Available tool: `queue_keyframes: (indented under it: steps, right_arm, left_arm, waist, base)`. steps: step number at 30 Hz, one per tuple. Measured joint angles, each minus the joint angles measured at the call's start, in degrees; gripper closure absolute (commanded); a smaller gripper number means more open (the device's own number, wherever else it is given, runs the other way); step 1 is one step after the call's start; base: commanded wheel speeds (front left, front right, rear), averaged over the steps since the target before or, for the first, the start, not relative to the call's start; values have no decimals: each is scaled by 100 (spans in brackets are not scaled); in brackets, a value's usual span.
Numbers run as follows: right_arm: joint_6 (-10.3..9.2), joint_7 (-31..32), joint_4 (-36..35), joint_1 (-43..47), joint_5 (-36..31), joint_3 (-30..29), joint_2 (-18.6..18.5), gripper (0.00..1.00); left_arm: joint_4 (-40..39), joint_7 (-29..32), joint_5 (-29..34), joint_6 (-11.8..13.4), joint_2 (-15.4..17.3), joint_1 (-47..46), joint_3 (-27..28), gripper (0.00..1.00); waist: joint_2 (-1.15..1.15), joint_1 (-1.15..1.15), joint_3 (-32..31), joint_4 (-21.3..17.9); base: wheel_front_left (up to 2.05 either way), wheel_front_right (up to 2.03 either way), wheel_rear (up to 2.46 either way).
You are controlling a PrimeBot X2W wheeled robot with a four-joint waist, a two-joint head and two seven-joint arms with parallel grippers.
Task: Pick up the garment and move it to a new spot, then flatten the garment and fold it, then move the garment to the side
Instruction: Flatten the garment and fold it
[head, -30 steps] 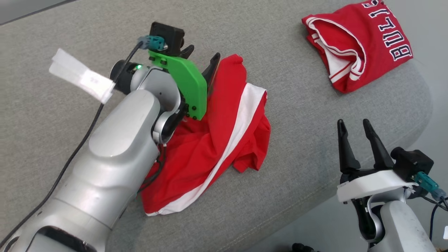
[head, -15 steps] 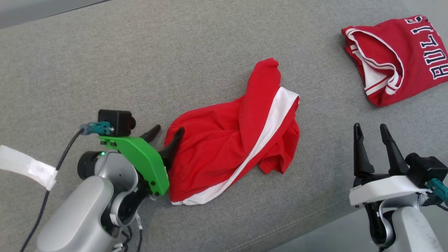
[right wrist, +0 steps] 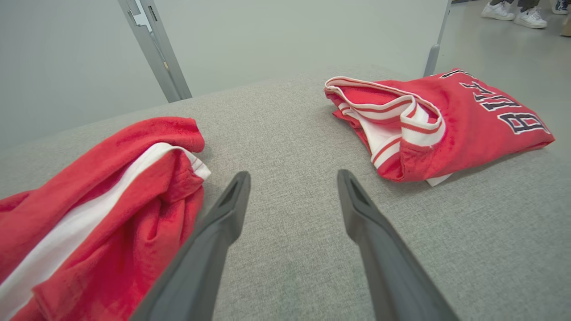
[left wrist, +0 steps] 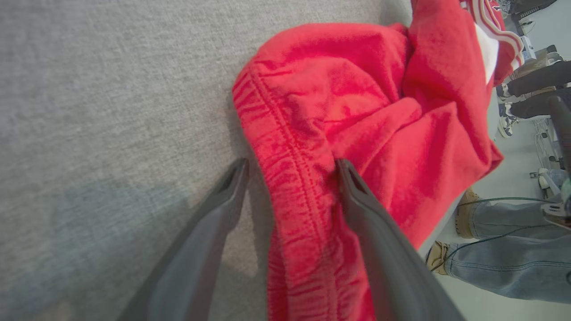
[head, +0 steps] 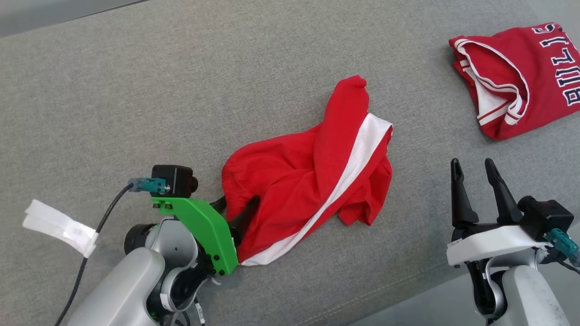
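Two red garments lie on the grey cushion (head: 136,90): crumpled shorts (head: 308,190) with a white stripe near its middle, and a folded jersey (head: 521,90) at its far right corner. The left tool (head: 238,201) meets the shorts' near left edge; the right tool (head: 471,163) hovers wide, well apart.

Left wrist view: fingers spread, straddling the elastic waistband (left wrist: 290,191), not clamped. That thick band looks the surest hold; the cloth seems light, limp and likely to sag.

Right wrist view: parted fingers over bare cushion between both garments.
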Motion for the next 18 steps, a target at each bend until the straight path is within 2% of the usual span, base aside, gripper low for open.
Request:
queue_keyframes:
  steps: [2, 3, 4, 11, 14, 18]
  right_arm:
    - [0, 0, 8, 0, 8, 12, 0, 0]
    - [0, 0, 15, 0, 14, 22, 1, 0]
    - [0, 0, 20, 0, 25, 29, 1, 0]
    - [0, 0, 1, 25, 58, -2, -1, 0]
    - [0, 0, -5, 40, 57, -37, 0, 0]
    - [0, 0, -11, 40, 47, -54, -1, 0]
  left_arm:
    - [62, -26, -32, -53, -74, -1, -19, 4]
    - [100, -109, -31, -53, -90, -4, 19, 82]
    - [143, -166, -16, -51, -82, -12, 46, 100]
    - [280, -606, -86, 164, 2, 3, 558, 100]
    - [254, -682, -73, 256, 227, 31, 719, 100]
    - [288, -938, 104, 506, 526, 46, 983, 100]
  waist:
    - [0, 0, 9, -31]
    - [0, 0, 12, -50]
    - [0, 0, 15, -69]
    - [0, 0, 10, -140]
    - [0, 0, 19, -111]
    - [0, 0, 19, -42]
  base:
    - [0, 0, 0]
    - [0, 0, 0]
    - [0, 0, 0]
    - [0, 0, 0]
    - [0, 0, 0]
    - [0, 0, 0]
